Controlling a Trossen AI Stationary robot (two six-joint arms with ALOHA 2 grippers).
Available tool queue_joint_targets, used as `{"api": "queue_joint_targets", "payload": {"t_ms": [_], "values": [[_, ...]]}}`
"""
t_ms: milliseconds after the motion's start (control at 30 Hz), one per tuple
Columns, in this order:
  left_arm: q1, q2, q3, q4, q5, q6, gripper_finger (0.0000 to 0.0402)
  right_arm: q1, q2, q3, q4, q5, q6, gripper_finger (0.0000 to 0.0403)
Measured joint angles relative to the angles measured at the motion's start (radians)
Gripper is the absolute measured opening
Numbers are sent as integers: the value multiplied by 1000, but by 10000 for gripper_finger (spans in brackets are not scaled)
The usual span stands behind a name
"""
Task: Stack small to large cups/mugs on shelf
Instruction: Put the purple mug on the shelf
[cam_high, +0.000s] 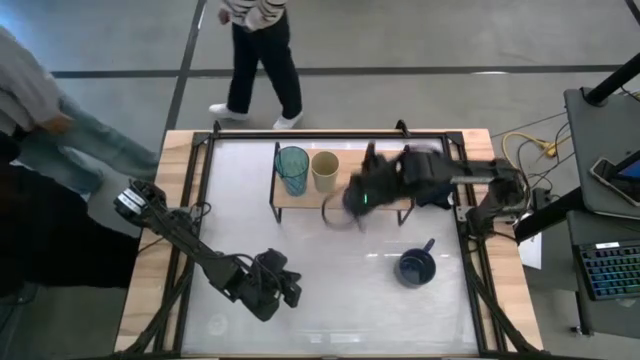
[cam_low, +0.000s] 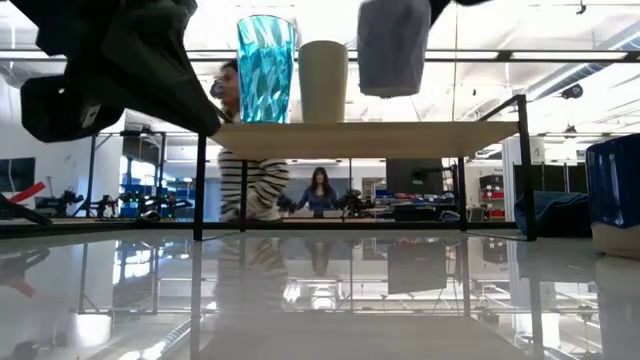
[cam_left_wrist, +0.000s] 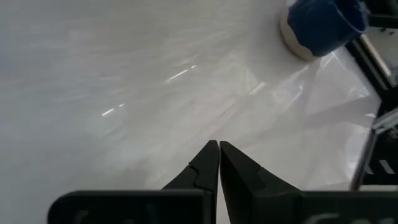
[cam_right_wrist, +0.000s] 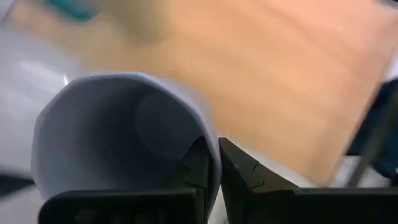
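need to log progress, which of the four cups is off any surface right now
The grey-lavender cup: the right gripper pinches its rim, holding it above the shelf. The teal tumbler and cream cup stand on the shelf, the dark blue mug on the table.

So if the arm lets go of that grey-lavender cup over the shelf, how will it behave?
The grey-lavender cup looks rigid; the right tool pinches just its rim wall, so it is probably light. In the low view it hangs above the shelf, so it may bounce or tip.

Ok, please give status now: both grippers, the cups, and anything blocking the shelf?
Right gripper shut on grey cup wall, above shelf. Left gripper shut, empty, low over table. Teal tumbler and cream cup on shelf; blue mug on table. Nothing blocking.
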Motion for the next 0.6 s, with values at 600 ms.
{"api": "queue_joint_targets", "payload": {"t_ms": [600], "values": [[-83,-75,0,-248,-27,-178,0,-230,-89,-161,68,-194,-108,13]]}}
